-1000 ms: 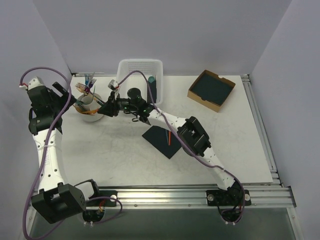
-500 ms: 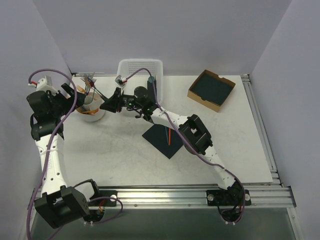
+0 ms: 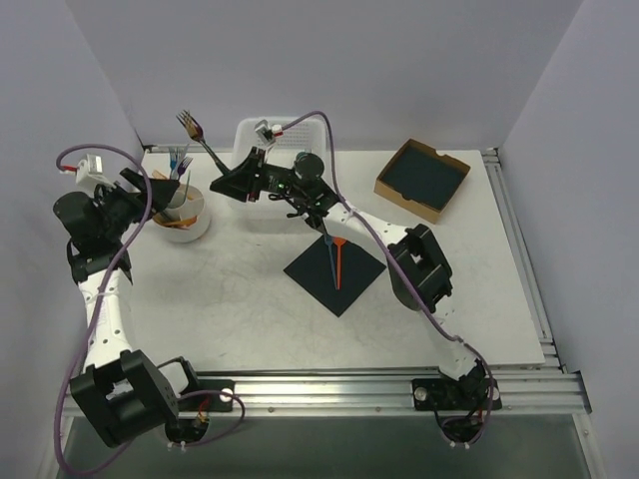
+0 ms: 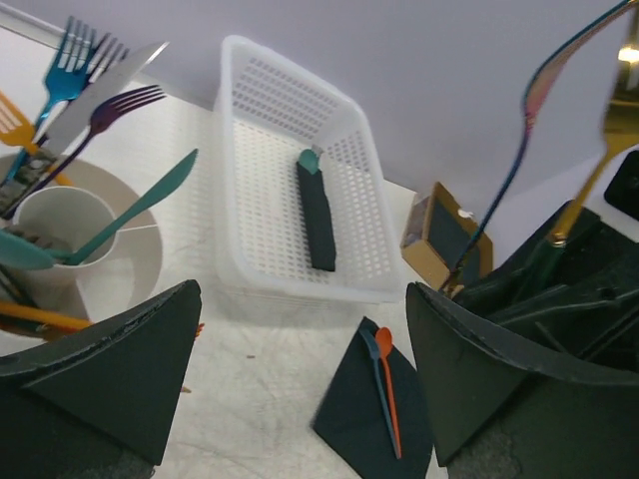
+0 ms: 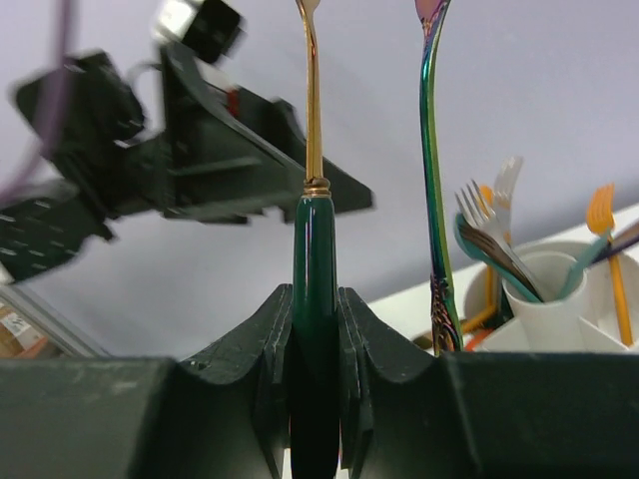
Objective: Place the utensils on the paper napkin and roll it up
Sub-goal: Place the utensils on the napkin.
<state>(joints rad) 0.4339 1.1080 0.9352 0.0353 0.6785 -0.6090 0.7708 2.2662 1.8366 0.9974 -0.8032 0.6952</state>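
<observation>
Currently the right jaws are clenched on a green-handled fork (image 5: pixel 315 239), its gold stem pointing up and away above the cup (image 3: pixel 195 215). An iridescent utensil (image 5: pixel 431 200) rises beside it (whether it is gripped too, I cannot tell). The paper napkin (image 3: pixel 351 287) lies flat on the worktop (image 3: pixel 230 299), nearer and to the right of those jaws. It carries 1 orange utensil (image 3: pixel 339 261) and 1 blue utensil (image 3: pixel 328 251), long axes running far to near. The left jaws hang released by the cup, farther off, so the right arm looks better placed. No writing is legible.
</observation>
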